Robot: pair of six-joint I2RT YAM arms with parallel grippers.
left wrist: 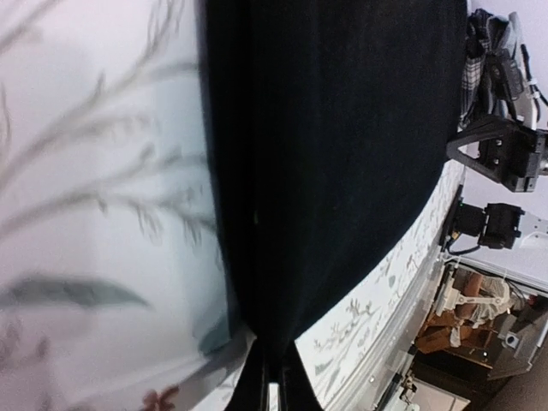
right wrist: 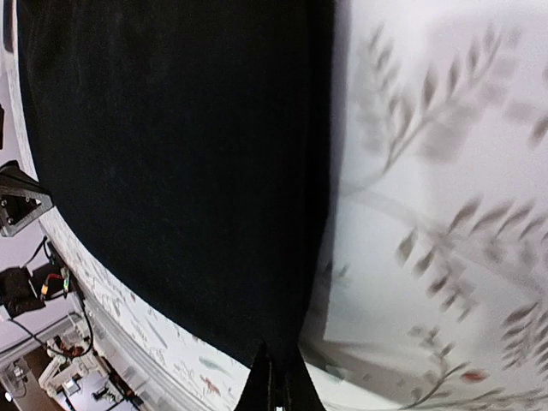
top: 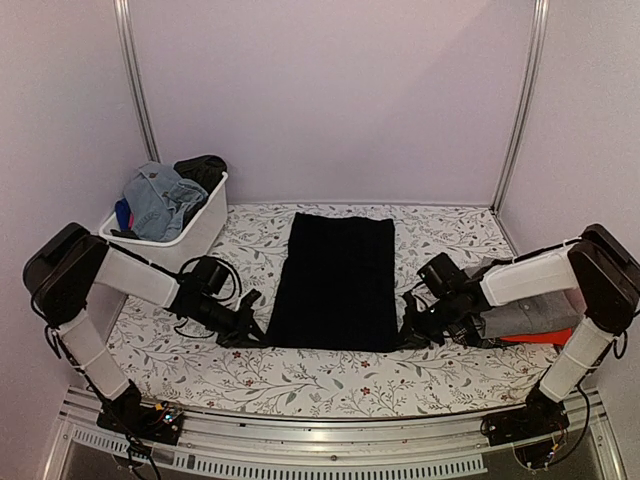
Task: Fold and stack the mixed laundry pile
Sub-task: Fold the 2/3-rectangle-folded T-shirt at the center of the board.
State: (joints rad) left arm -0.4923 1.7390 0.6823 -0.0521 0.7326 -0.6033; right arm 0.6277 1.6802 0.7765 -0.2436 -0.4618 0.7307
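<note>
Overhead view with two wrist views. A black garment [top: 335,280] lies flat and rectangular at the centre of the bench [top: 300,385], whose cover carries a leaf-and-sprig print.

The left hand [top: 260,335] sits at the garment's 7 o'clock corner. The right hand [top: 406,338] sits at its 5 o'clock corner. In each wrist view the fingers [left wrist: 255,390] are pressed together, and the dark cloth tapers straight into the tips, so each hand pinches a near corner of the black garment. The corner itself is in view between the fingertips in both wrist views, and the nearby print is blurred.

A white tub [top: 200,225] stands at 10 o'clock. It holds blue denim pieces [top: 160,195] and a dark item [top: 203,168] whose kind cannot be made out.

At 4 o'clock, a grey garment [top: 535,318] lies on a red cloth [top: 530,338]. Both are largely hidden under the right arm.

A strip of plaid cloth [left wrist: 471,68] shows in the left wrist view, behind the right arm's hardware.

Any lettering on the arms or the tub is too small to read.
</note>
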